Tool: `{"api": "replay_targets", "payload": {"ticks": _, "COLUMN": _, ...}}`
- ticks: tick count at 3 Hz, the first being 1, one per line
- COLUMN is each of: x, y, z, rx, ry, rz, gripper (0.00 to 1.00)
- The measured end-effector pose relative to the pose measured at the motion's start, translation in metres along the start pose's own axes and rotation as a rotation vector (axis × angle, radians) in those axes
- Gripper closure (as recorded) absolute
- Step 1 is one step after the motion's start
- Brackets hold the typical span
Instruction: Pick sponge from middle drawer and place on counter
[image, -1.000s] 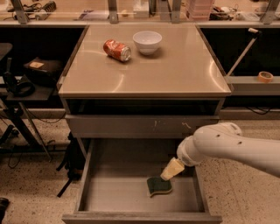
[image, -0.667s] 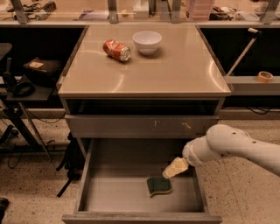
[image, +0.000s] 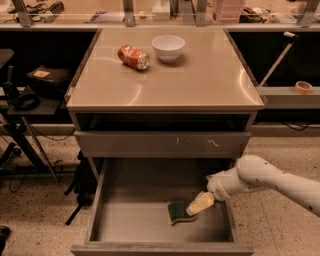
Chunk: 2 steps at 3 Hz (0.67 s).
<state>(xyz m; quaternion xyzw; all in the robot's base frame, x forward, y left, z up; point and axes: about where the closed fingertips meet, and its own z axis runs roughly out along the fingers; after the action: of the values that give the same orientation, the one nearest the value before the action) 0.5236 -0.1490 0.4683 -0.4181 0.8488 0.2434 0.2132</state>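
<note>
The dark green sponge (image: 178, 213) with a thin yellowish edge lies on the floor of the open middle drawer (image: 125, 225), right of centre. My gripper (image: 199, 204) reaches in from the right on a white arm, its pale fingers low over the sponge's right end and overlapping it. Whether it touches the sponge I cannot tell. The beige counter (image: 200, 80) spreads above the drawers.
A red can (image: 133, 57) lies on its side and a white bowl (image: 168, 47) stands at the back of the counter. A scratched grey drawer front (image: 162, 144) sits above the open drawer. A cluttered shelf runs behind. A tape roll (image: 302, 87) rests on the right ledge.
My arm has drawn back to the right and lowered, and the gripper has dropped closer to the sponge's right end. The sponge has not moved.
</note>
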Motion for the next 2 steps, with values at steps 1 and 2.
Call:
{"api": "replay_targets", "payload": {"ticks": 1, "x": 0.0269, "y": 0.0369, "z": 0.0342, "rx": 0.105, "ry": -0.041, "rz": -0.027, "gripper": 0.0}}
{"api": "replay_targets", "payload": {"ticks": 2, "x": 0.0269, "y": 0.037, "z": 0.0342, "rx": 0.104, "ry": -0.04, "rz": -0.027, "gripper": 0.0}}
